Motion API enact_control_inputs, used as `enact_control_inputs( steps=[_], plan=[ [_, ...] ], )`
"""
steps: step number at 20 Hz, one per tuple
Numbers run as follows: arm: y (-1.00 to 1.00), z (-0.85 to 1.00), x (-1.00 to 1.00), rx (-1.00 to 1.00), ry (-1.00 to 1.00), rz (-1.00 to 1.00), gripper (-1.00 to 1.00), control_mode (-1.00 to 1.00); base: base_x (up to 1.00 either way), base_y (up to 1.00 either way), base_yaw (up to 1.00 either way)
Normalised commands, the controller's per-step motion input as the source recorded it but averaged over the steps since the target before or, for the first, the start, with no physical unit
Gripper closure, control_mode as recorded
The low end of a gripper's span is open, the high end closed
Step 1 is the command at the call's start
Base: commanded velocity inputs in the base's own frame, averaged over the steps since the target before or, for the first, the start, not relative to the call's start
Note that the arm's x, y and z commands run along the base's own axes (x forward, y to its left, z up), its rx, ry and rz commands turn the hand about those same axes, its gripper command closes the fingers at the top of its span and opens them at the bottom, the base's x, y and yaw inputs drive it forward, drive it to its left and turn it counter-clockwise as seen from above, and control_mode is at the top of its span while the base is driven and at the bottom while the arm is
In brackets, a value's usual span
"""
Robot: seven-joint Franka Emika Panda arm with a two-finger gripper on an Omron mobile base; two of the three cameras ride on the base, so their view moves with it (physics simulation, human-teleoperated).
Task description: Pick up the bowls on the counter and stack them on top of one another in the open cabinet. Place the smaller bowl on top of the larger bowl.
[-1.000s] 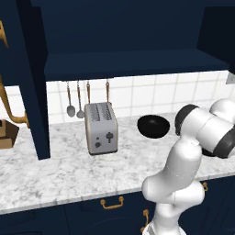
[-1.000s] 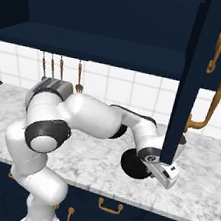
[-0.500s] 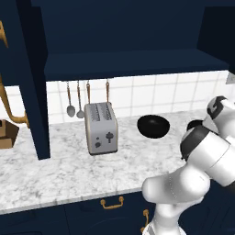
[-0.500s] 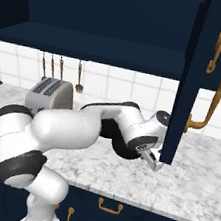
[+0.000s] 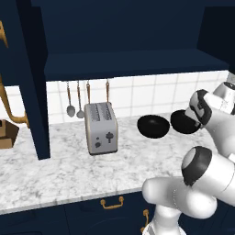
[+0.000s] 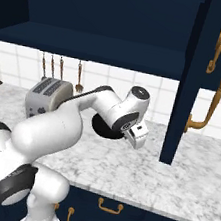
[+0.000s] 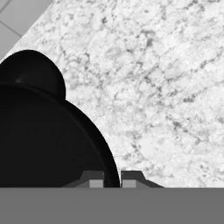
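White marble counter [image 5: 69, 170] is seen under the open cabinet [image 5: 128, 36]. Gripper [image 7: 112, 178] is clenched on the rim of the larger bowl [image 7: 43, 140], lifted above the marble toward the back edge. Smaller bowl [image 5: 153, 126] sits further back by the tiled wall, right of the toaster [image 5: 101, 127].

2 base views share the counter [image 5: 69, 170]; hand view looks down close
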Motion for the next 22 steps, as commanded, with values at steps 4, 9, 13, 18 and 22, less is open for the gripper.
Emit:
enact_control_inputs(
  steps=[4,9,13,18,22],
  plan=[
    [0.56,0.10,0.40,0.01,0.03,0.00,1.00,-1.00,0.00,0.00,0.00],
    [0.47,0.01,0.47,0.00,0.11,0.00,1.00,-1.00,0.00,0.00,0.00],
    [0.24,-0.06,0.50,0.00,0.10,0.00,1.00,-1.00,0.00,0.00,0.00],
    [0.09,-0.20,0.44,0.00,0.17,0.00,1.00,-1.00,0.00,0.00,0.00],
    [0.00,-0.36,0.46,-0.02,0.07,-0.01,1.00,-1.00,0.00,0.00,0.00]
  ],
)
